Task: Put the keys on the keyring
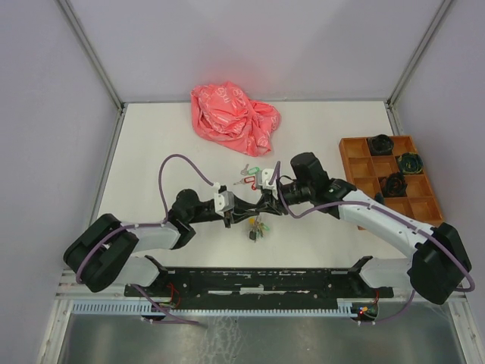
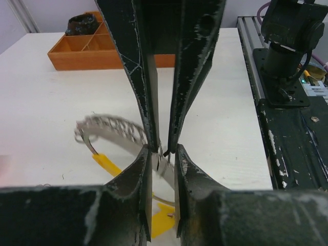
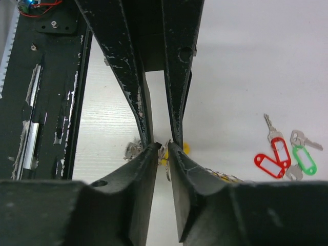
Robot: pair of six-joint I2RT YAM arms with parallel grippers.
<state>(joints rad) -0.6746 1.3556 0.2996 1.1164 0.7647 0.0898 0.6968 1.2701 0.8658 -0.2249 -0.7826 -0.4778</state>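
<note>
The keyring is a thin silver wire ring with a bunch of keys and yellow tags [image 1: 256, 227]. In the left wrist view its keys [image 2: 115, 128] fan out to the left of the fingers. My left gripper [image 1: 255, 206] and right gripper [image 1: 265, 200] meet tip to tip over it. The left gripper [image 2: 163, 151] is shut on the wire, and the right gripper [image 3: 163, 147] is opening at it from the opposite side. The loose keys with red and green tags [image 1: 248, 174] lie on the table just behind the grippers. They also show at the right of the right wrist view [image 3: 281, 152].
A crumpled pink bag [image 1: 233, 110] lies at the back centre. An orange compartment tray [image 1: 353, 152] with black items stands at the right. The black mounting rail [image 1: 265, 282] runs along the near edge.
</note>
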